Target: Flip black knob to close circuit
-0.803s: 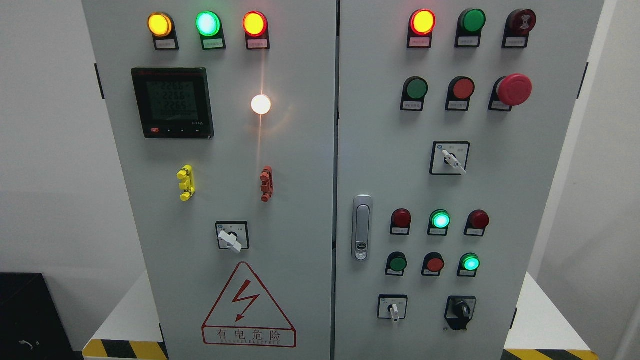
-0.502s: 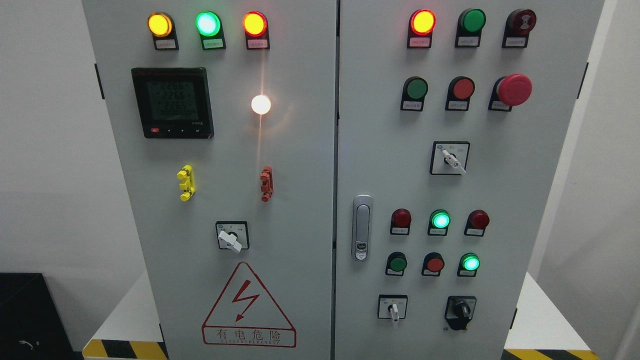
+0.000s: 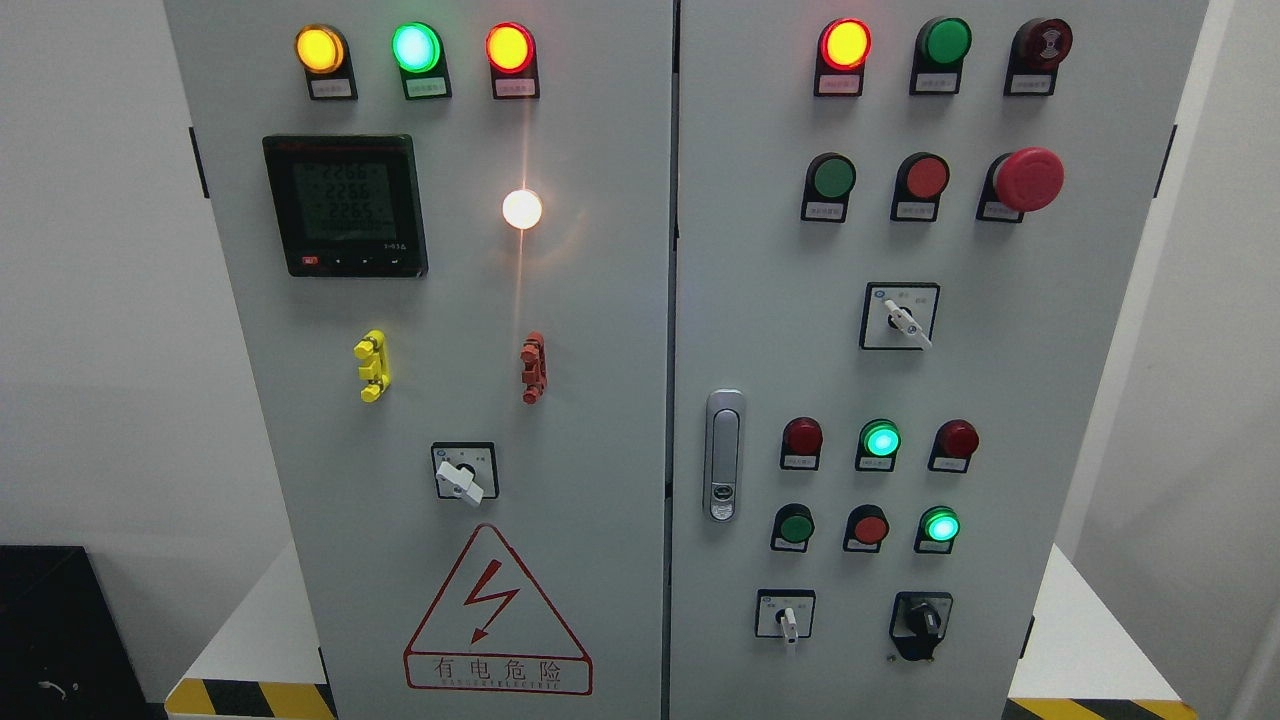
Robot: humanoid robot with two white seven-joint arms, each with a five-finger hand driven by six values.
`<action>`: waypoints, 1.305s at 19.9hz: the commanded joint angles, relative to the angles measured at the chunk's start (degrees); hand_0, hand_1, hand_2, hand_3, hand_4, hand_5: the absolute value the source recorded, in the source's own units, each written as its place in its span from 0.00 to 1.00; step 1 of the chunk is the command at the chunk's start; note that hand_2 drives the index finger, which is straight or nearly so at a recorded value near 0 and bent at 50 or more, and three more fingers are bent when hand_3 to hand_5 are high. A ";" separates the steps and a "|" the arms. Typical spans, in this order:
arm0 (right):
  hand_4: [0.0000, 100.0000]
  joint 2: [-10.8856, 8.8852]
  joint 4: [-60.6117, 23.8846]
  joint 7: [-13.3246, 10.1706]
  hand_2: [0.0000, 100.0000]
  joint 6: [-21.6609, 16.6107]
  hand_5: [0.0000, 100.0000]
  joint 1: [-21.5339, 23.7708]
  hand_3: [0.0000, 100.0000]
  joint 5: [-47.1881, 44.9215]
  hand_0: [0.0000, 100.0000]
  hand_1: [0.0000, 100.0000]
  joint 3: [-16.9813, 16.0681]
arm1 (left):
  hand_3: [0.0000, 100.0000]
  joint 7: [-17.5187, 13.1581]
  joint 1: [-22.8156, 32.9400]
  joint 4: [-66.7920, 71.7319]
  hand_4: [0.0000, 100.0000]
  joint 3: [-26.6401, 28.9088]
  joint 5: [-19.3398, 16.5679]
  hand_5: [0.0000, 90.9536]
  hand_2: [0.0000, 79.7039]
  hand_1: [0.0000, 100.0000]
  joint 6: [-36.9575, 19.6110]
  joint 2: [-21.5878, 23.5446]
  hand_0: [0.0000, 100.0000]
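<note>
Only a couple of bits can actually be read: the warning triangle [image 3: 497, 612] low on the left door has 有电危险 printed under its red lightning bolt, with a line of tiny Latin letters below that's too blurry to make out. Three rows of digits are shown on the meter [image 3: 345, 205], but only 22-something is legible, and the small tags under the lamps and switches are unreadable.

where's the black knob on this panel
In the head view, the black knob sits at the right door's bottom right, right of a small white selector switch, below a lit green lamp.
</note>
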 commanded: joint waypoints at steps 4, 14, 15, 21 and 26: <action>0.00 -0.55 1.17 0.65 0.00 1.94 0.00 -2.96 0.00 -0.03 0.00 0.07 1.10 | 0.00 0.00 0.35 0.06 0.00 0.02 -0.04 0.00 0.00 0.56 0.01 0.01 0.12; 0.00 -0.20 0.38 1.18 0.00 2.73 0.00 -4.80 0.00 0.23 0.00 0.07 1.80 | 0.00 0.00 0.35 0.06 0.00 0.02 -0.03 0.00 0.00 0.56 0.01 -0.07 0.12; 0.00 -0.20 -0.58 1.53 0.00 2.73 0.00 -4.81 0.00 0.84 0.00 0.07 1.89 | 0.00 0.00 0.35 0.06 0.00 0.02 -0.04 0.00 0.00 0.56 0.01 0.01 0.12; 0.00 -0.11 -15.86 1.53 0.00 10.89 0.00 -3.31 0.00 7.87 0.00 0.06 4.70 | 0.00 0.00 0.35 0.06 0.00 0.02 -0.04 0.00 0.00 0.56 0.01 0.01 0.12; 0.07 -0.20 -23.77 0.22 0.10 14.42 0.00 -3.58 0.10 20.16 0.00 0.06 4.35 | 0.00 0.00 0.35 0.06 0.00 0.02 -0.04 0.00 0.00 0.56 0.01 0.01 0.12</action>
